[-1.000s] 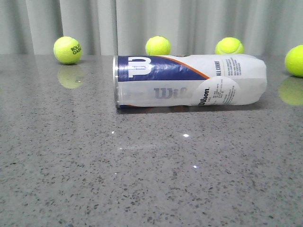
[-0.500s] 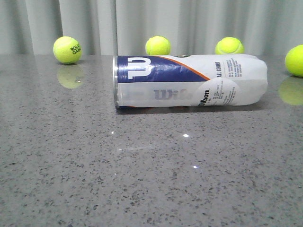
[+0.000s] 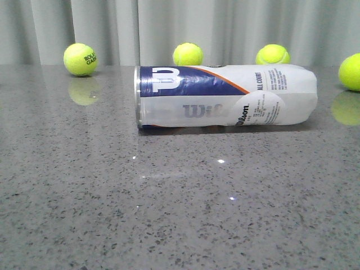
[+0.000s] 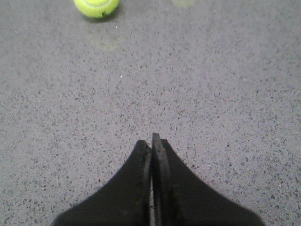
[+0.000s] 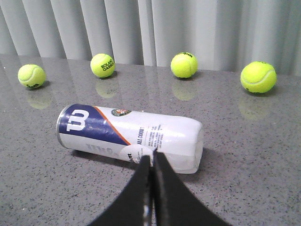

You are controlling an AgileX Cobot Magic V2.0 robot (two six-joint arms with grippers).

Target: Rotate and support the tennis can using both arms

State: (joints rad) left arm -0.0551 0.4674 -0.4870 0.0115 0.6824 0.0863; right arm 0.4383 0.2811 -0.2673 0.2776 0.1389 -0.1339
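The tennis can [image 3: 225,97] lies on its side on the grey speckled table [image 3: 180,214], navy end to the left, white end to the right. It also shows in the right wrist view [image 5: 131,135]. My right gripper [image 5: 151,157] is shut and empty, on the near side of the can, apart from it. My left gripper [image 4: 151,140] is shut and empty above bare table, with the can out of its view. Neither arm shows in the front view.
Several yellow tennis balls stand along the back by the grey curtain: one far left [image 3: 80,59], one behind the can [image 3: 187,54], one right of it [image 3: 272,54], one at the right edge [image 3: 351,72]. One ball [image 4: 96,6] lies ahead of the left gripper.
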